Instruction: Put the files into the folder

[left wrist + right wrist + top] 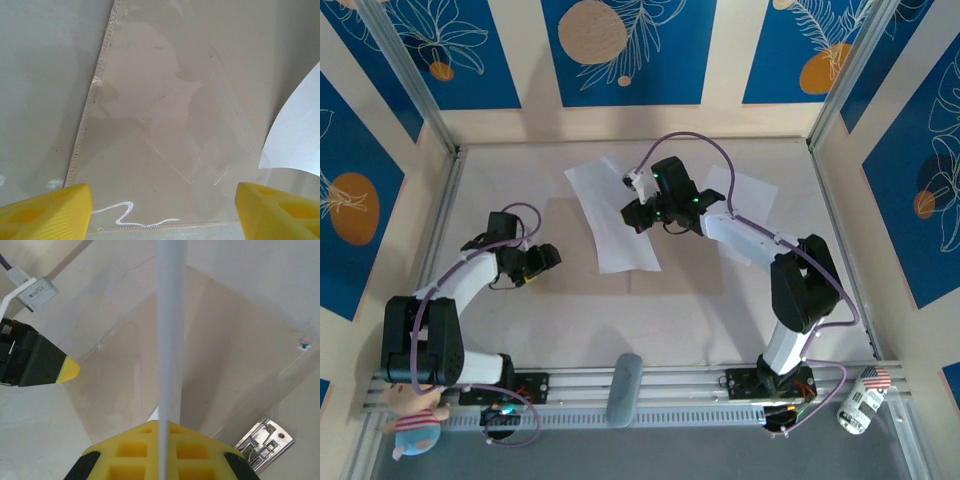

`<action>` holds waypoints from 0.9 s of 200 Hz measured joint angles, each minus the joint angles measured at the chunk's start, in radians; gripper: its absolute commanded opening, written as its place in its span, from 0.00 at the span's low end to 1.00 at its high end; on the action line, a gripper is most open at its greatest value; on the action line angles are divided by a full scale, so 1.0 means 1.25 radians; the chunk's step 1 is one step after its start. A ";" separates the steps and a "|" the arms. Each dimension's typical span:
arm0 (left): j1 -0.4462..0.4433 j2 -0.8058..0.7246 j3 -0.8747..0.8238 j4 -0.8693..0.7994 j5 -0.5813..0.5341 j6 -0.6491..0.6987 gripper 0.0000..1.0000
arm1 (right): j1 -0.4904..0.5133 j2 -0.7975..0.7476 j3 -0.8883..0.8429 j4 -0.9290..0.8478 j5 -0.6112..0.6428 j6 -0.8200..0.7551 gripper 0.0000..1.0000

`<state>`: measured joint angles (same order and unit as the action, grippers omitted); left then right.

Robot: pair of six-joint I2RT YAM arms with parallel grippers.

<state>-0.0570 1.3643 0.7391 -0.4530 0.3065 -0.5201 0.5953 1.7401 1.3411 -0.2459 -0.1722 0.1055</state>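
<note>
1. Right hand (pixel 638 213) is clamped on one of the files, a white sheet (pixel 610 220). In its wrist view the paper runs edge-on straight out from between the yellow fingers (pixel 135 452).
2. Left hand (pixel 542 258) hangs wide open with nothing in it, low over the desk (pixel 520 335).
3. Folder (pixel 225 365) lies flat on the desk right under the held sheet, with a metal clip (pixel 264 442) just off one edge.
4. Key bit imo: in the top view the sheet's long axis runs far-left to near-right, skewed against the folder's edges. It probably needs squaring up before it slides in.
5. Left hand is the one nearer the folder's seamed left edge and looks straight down on it, with the sheet's curled corner just to its right. I'd guess it's the one to steady or lift the cover.
6. Second sheet (pixel 750 195) lies flat farther right, partly under the right arm.
7. Room: bare desk to the left and on the near side, walls close at the far end. Can't tell whether the cover is open.
</note>
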 measured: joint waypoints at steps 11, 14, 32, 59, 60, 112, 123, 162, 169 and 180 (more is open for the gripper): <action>0.000 0.000 0.000 0.000 0.000 0.000 0.75 | -0.004 0.011 0.001 0.000 -0.011 0.005 0.00; 0.000 0.000 0.000 0.000 0.000 0.000 0.75 | -0.006 0.014 0.002 0.000 -0.015 0.007 0.00; 0.000 0.000 0.000 0.000 0.000 0.000 0.75 | -0.013 0.035 0.009 0.000 -0.034 0.020 0.00; 0.000 0.000 0.000 0.000 0.000 0.000 0.75 | -0.026 0.053 0.016 -0.001 -0.060 0.038 0.00; 0.000 0.000 0.000 0.000 0.000 0.000 0.75 | -0.027 0.054 0.017 0.000 -0.062 0.038 0.00; 0.000 0.000 0.000 0.000 0.000 0.000 0.76 | -0.049 0.090 0.040 0.011 -0.107 0.072 0.00; 0.000 0.000 0.000 0.000 0.000 0.000 0.76 | -0.051 0.096 0.041 0.016 -0.116 0.078 0.00; 0.000 0.000 0.000 0.000 0.000 0.000 0.76 | -0.058 0.126 0.059 0.033 -0.141 0.095 0.00; 0.000 0.000 0.000 0.000 0.000 0.000 0.76 | -0.058 0.134 0.064 0.037 -0.143 0.098 0.00; 0.000 0.000 0.000 0.000 0.000 0.000 0.76 | -0.058 0.144 0.068 0.042 -0.147 0.100 0.00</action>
<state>-0.0570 1.3643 0.7391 -0.4530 0.3061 -0.5201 0.5228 1.9198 1.4265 -0.1932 -0.3557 0.2306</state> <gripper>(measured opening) 0.756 0.068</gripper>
